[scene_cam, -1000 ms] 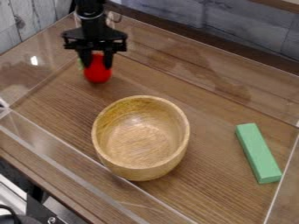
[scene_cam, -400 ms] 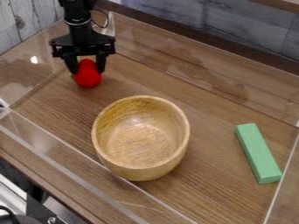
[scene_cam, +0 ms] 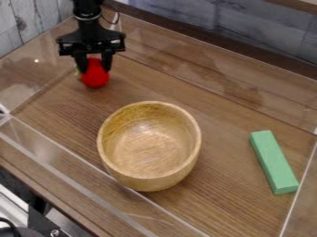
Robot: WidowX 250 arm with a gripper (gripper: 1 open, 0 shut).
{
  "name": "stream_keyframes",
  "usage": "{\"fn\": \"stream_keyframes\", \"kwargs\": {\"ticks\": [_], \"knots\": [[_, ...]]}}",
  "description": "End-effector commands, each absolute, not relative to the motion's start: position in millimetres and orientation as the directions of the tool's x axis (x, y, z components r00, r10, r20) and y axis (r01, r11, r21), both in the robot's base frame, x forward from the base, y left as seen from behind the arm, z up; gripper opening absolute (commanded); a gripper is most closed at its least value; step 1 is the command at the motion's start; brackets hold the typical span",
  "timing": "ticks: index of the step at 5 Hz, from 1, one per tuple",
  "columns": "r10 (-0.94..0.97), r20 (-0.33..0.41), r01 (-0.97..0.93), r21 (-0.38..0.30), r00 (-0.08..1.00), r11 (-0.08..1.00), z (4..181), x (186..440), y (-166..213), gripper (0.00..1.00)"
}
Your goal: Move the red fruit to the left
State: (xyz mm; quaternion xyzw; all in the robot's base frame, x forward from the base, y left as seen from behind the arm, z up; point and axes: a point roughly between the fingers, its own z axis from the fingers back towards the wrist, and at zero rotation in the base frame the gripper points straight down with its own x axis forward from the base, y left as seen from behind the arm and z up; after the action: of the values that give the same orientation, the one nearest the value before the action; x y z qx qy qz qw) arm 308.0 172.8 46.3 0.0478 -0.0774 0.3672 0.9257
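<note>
The red fruit [scene_cam: 93, 78] sits on the wooden table [scene_cam: 235, 102] at the upper left of the view, at about eleven o'clock from the wooden bowl [scene_cam: 150, 144] and well apart from it. The black gripper [scene_cam: 95, 64] hangs straight down right over the fruit, its two fingers [scene_cam: 82, 65] reaching to the fruit's top on either side. The jaws stand spread about as wide as the fruit itself. Whether they press on the fruit or have let it go cannot be told from this view; the fingertips are at the fruit's upper edge and the fruit appears to rest on the table.

The bowl is round, light in colour and sits near the middle of the table, at about five o'clock from the fruit. A flat green block [scene_cam: 273, 160] lies at about three o'clock from the bowl, near the right edge, its long side running toward the lower right, apart from the bowl.

The table top is dark brown wood grain with a slight sheen. A clear low wall [scene_cam: 74, 190] runs around the work area, its edges catching the light along the left, front and right sides. Behind the table, at twelve o'clock, is a grey plank-like backdrop [scene_cam: 247, 28]. At the lower left corner, outside the clear wall, some dark hardware [scene_cam: 19, 218] shows, too blurred to identify.
</note>
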Motion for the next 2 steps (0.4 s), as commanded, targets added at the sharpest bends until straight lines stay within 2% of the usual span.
{"fn": "stream_keyframes", "kwargs": {"ticks": [1,2], "knots": [[0.681,0.230,-0.705,0.031,0.695,0.709,64.7,306,177,1.00],[0.698,0.213,-0.718,0.029,0.684,0.695,80.1,310,168,1.00]]}}
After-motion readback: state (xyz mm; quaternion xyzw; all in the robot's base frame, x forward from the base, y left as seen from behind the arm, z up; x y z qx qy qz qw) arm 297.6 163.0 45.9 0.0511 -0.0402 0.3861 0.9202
